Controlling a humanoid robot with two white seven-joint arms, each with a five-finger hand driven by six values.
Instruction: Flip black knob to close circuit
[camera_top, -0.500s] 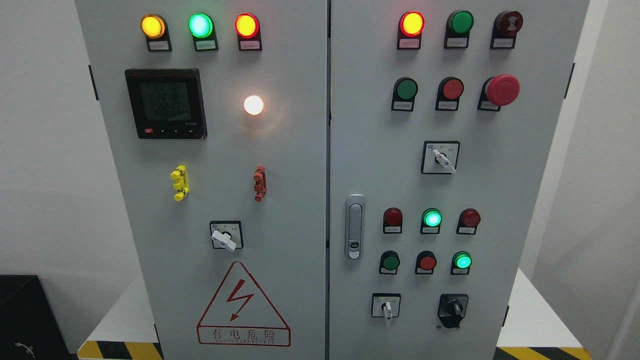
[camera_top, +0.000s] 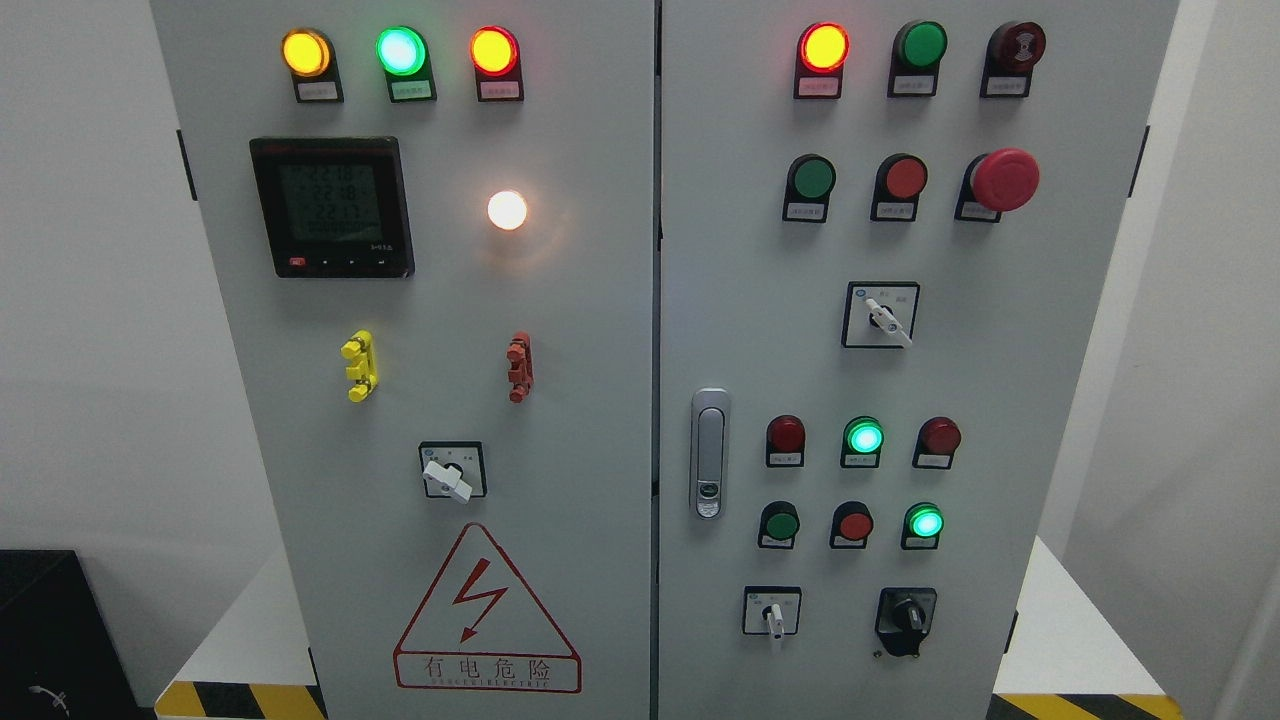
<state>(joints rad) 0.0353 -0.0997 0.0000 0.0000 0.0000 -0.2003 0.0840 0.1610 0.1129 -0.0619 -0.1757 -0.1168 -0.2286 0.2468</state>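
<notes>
The small black rotary knob (camera_top: 907, 614) on its black housing sits low on the right-hand door of the grey metal electrical cabinet (camera_top: 600, 300), near the bottom right corner, with its ridge pointing roughly up; the exact angle is hard for me to read against the dark housing. Neither of my hands is in my view, so I cannot say whether my fingers are open or curled.

Just left of the knob is a square-plated selector switch with a white lever (camera_top: 772, 614) pointing down. Above them runs a row of a green button (camera_top: 779, 524), a red button (camera_top: 853, 524) and a lit green lamp (camera_top: 925, 522), and above that a dark red lamp (camera_top: 786, 434), a glowing green lamp (camera_top: 863, 437) and another dark red lamp (camera_top: 940, 436). The silver door latch (camera_top: 709, 453) stands upright beside the seam between the two doors.

Higher on the right door are another white-lever selector (camera_top: 882, 315) and a big red mushroom stop button (camera_top: 1005, 180).

On the left door I see a red triangular lightning warning sign (camera_top: 487, 610), a white-handled selector switch (camera_top: 451, 472), a black digital meter (camera_top: 332, 207) and a bright white lamp (camera_top: 507, 210).
</notes>
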